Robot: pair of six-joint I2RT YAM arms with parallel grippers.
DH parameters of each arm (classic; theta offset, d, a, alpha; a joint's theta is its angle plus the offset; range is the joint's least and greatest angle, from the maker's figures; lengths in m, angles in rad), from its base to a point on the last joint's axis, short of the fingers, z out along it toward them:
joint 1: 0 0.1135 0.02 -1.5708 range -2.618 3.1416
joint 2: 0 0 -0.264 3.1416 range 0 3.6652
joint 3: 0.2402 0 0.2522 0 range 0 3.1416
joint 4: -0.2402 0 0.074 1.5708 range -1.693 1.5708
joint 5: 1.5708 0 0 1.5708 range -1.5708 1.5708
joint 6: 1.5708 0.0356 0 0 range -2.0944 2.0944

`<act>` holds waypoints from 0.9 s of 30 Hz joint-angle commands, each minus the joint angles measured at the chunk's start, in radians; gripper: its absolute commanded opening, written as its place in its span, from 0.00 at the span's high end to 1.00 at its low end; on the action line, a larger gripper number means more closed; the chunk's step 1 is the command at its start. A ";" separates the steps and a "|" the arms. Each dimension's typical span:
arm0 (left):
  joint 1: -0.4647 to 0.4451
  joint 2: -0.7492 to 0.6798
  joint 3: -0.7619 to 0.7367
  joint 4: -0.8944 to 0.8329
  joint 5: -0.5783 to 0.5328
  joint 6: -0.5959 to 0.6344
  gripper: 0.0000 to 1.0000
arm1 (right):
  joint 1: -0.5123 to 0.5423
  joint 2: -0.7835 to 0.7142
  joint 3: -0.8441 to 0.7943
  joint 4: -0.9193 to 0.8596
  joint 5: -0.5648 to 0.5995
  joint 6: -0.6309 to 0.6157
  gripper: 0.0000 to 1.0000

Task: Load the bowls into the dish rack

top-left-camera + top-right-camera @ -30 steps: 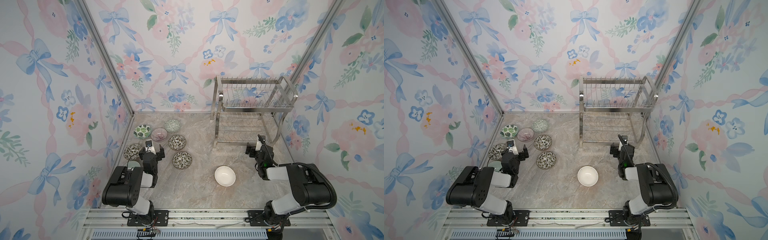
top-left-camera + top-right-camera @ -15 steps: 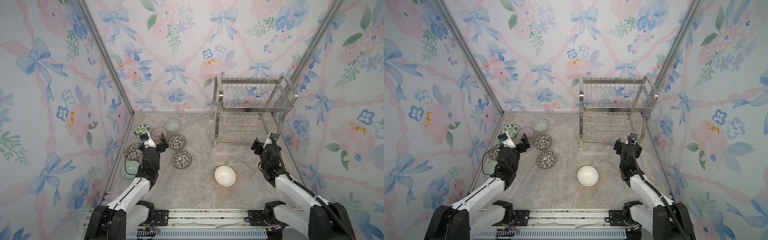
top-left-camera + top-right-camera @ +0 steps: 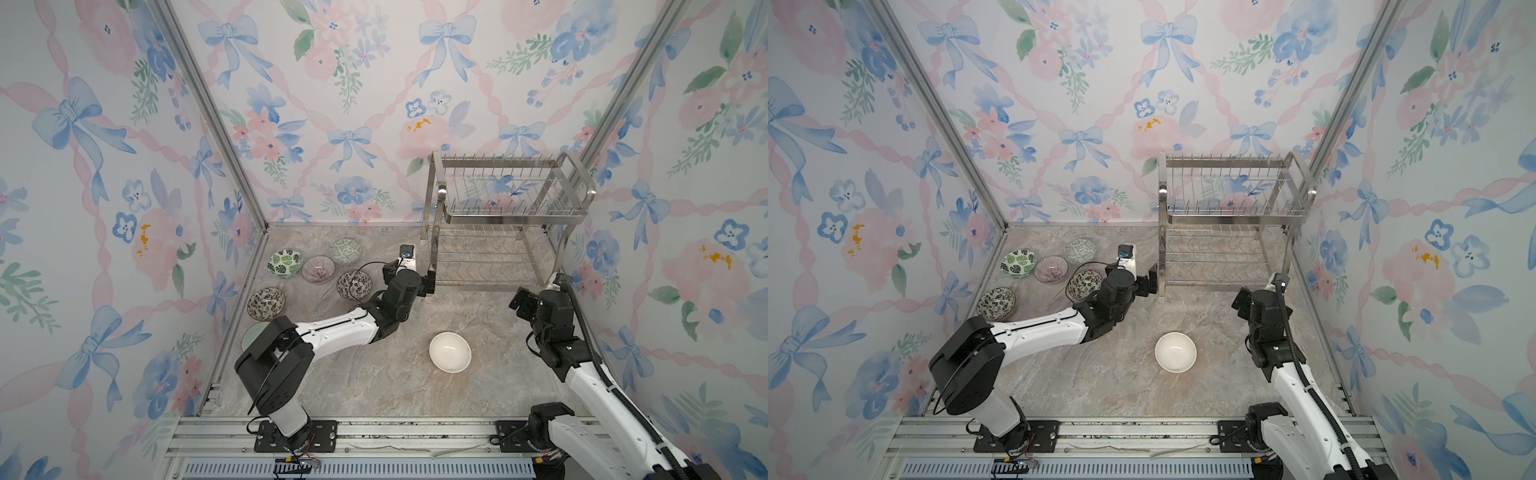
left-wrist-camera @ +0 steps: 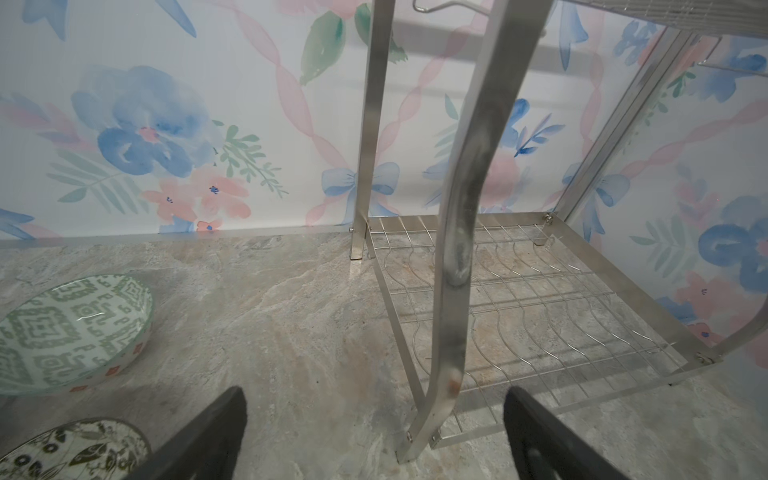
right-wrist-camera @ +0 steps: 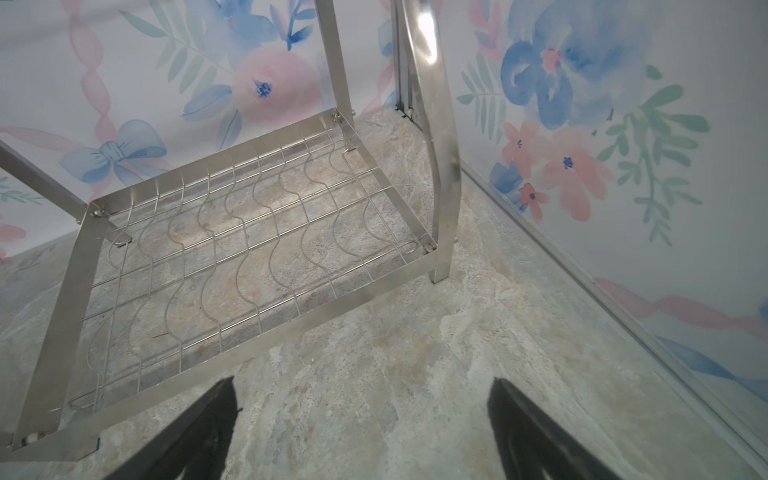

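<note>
Altogether eight bowls (image 3: 450, 352) on the table (image 3: 374, 386), one dish rack (image 3: 511, 216), left tool (image 4: 376, 392) and right tool (image 5: 363, 382) both apart, empty.

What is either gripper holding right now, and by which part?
Nothing. The left gripper and the right gripper are both open and empty. A leg of the dish rack stands just ahead of the left one, not gripped.

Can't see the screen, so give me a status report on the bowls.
Left hand open, empty, at rack's front leg. Right hand open, empty, near rack. Bowls on table, none loaded. Leg directly ahead of left hand.
</note>
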 commanded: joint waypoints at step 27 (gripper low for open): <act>0.017 0.337 0.327 -0.088 -0.141 -0.164 0.85 | -0.156 0.071 0.052 -0.101 -0.150 0.088 0.03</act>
